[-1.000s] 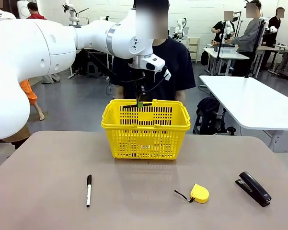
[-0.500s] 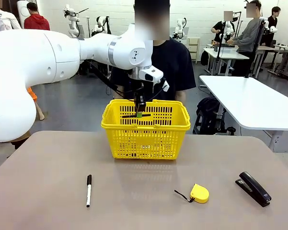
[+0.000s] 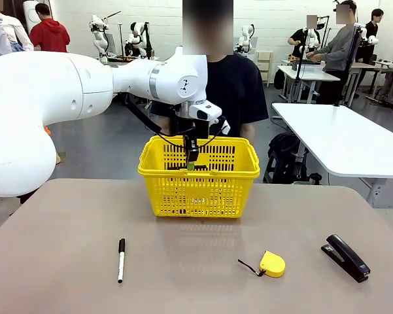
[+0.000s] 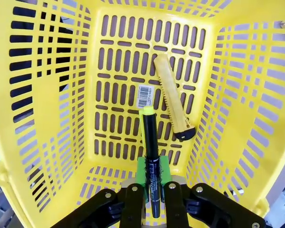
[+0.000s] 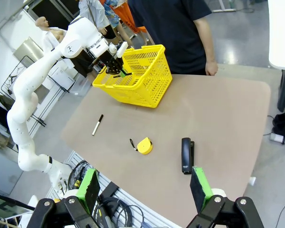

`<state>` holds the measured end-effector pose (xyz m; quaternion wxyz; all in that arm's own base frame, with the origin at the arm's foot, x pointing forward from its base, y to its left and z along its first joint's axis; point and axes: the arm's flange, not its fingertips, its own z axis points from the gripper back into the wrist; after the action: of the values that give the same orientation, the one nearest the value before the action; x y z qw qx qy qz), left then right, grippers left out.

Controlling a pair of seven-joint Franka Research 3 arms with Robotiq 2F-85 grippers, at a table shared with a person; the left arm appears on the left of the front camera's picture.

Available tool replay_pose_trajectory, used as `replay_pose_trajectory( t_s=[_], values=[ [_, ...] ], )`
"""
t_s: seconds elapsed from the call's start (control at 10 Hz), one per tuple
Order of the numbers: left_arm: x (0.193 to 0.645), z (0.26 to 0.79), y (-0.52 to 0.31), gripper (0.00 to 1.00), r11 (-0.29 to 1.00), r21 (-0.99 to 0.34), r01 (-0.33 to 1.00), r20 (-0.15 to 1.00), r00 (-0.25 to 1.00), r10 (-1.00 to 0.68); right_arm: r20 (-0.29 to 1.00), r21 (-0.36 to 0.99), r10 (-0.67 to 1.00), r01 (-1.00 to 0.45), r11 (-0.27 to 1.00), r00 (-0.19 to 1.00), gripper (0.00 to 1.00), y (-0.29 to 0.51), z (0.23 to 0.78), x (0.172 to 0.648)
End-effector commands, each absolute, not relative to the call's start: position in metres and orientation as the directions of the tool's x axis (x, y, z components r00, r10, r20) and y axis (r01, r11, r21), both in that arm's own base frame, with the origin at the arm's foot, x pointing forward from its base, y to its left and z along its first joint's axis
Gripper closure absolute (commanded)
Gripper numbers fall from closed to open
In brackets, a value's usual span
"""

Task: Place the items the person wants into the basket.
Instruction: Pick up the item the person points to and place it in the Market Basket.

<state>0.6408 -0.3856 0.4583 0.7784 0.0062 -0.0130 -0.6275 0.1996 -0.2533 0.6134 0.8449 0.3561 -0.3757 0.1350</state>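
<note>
Tabletop point(image 3: 65, 222) brown; left jaws pinch thin black yellow-tipped pen point(image 4: 151, 140) inside yellow basket point(image 4: 43, 111); right jaws open.

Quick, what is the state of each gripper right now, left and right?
Left gripper: jaws closed on the black pen with yellow tip, inside the yellow basket.
Right gripper: jaws open, holding nothing.

Yellow lattice basket point(image 3: 199, 193); black pen point(image 4: 150, 142), yellow tip.
</note>
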Motion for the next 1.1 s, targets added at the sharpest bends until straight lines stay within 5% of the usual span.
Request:
replay_pose_trajectory(
  t_s=[0.0, 0.1, 0.4, 0.5, 1.0],
  values=[
    [0.651, 0.467, -0.387, 0.29, 0.176, -0.006, 0.984, 0.025, 0.176, -0.984, 0.748, 0.5, -0.045, -0.517, 0.695, 0.662, 0.0, -0.253, 0.616, 0.201],
    [0.649, 0.466, -0.387, 0.0, 0.171, -0.007, 0.985, 0.025, 0.171, -0.985, 0.748, 0.5, -0.045, -0.517, 0.695, 0.662, 0.0, -0.253, 0.616, 0.201],
    [0.649, 0.466, -0.386, 0.07, 0.159, -0.008, 0.987, 0.02, 0.159, -0.987, 0.748, 0.5, -0.045, -0.517, 0.695, 0.662, 0.0, -0.253, 0.616, 0.201],
    [0.647, 0.465, -0.386, 0.0, 0.159, -0.008, 0.987, 0.021, 0.159, -0.987, 0.748, 0.5, -0.045, -0.517, 0.695, 0.662, 0.0, -0.253, 0.616, 0.201],
    [0.642, 0.48, -0.378, 0.0, 0.18, 0.005, 0.984, 0.045, 0.179, -0.983, 0.748, 0.5, -0.045, -0.517, 0.695, 0.662, 0.0, -0.253, 0.616, 0.201]
  ],
)
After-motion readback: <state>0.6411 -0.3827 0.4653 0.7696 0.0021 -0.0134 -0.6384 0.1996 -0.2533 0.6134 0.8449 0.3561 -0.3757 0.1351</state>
